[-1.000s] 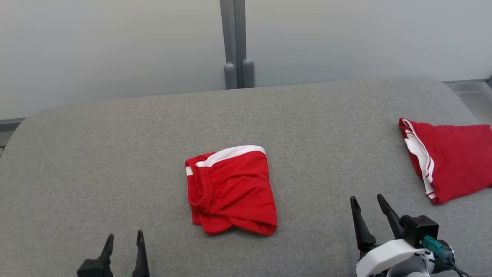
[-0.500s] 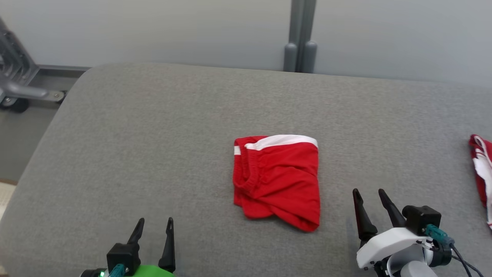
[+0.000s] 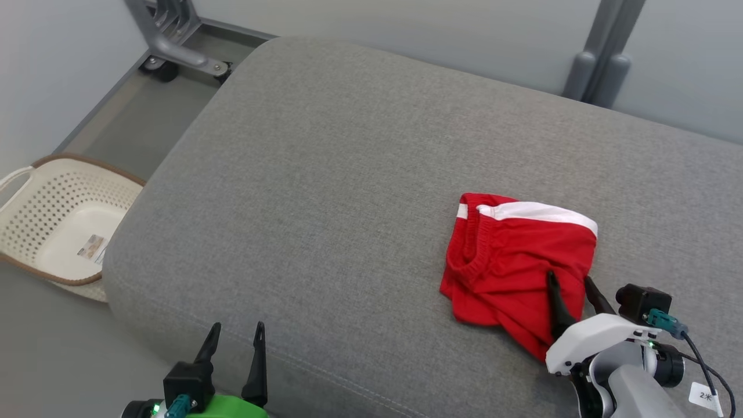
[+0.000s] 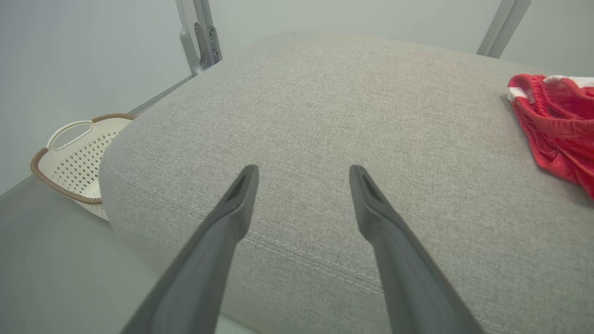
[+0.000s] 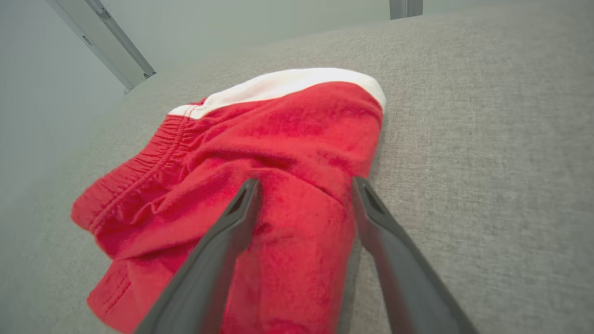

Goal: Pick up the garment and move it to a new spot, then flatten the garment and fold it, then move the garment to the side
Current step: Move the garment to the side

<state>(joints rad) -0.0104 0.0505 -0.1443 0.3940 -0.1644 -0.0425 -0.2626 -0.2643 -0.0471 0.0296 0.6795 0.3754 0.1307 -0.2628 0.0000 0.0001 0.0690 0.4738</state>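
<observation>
The garment point(image 3: 516, 261) lies folded by the near edge of the grey cushion point(image 3: 325, 174), so only the move aside seems left; the right end effector point(image 3: 569, 278) is spread over it, pinching nothing; the left end effector point(image 3: 238, 328) is spread at the near left corner; a basket point(image 3: 55, 197) stands on the floor beyond; nothing seems to block the way.

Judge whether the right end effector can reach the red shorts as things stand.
Probably yes: the right end effector hangs open over the near edge of the red shorts, with nothing between them.
</observation>
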